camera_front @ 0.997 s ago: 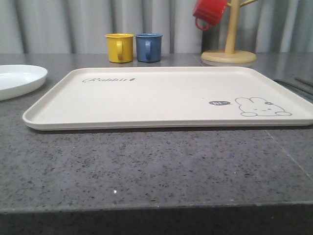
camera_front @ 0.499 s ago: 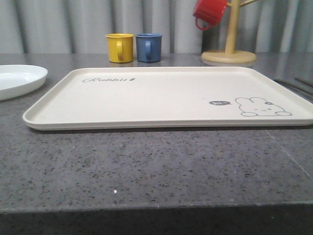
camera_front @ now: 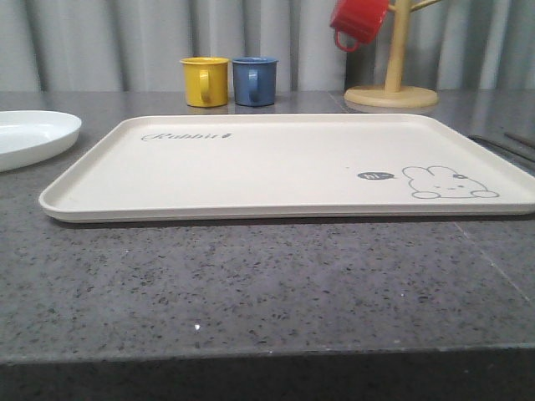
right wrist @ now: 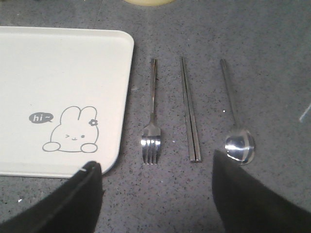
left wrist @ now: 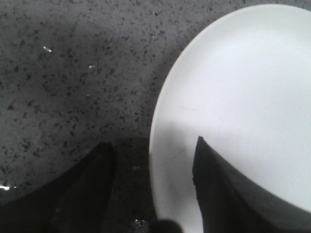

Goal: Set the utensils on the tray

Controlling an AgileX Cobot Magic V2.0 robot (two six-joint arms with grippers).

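Observation:
The cream tray (camera_front: 284, 163) with its rabbit drawing lies in the middle of the grey table. To its right, side by side on the table, are a fork (right wrist: 152, 116), a pair of chopsticks (right wrist: 189, 111) and a spoon (right wrist: 236, 136). My right gripper (right wrist: 155, 170) hangs open above the table just short of the fork's tines, holding nothing. The white plate (camera_front: 33, 134) sits left of the tray. My left gripper (left wrist: 154, 145) is open and straddles the plate's (left wrist: 243, 87) rim, one finger over the plate, the other over the table.
A yellow mug (camera_front: 205, 81) and a blue mug (camera_front: 254, 80) stand behind the tray. A wooden mug tree (camera_front: 393, 83) with a red mug (camera_front: 358, 21) stands at the back right. The table's front edge is near the camera.

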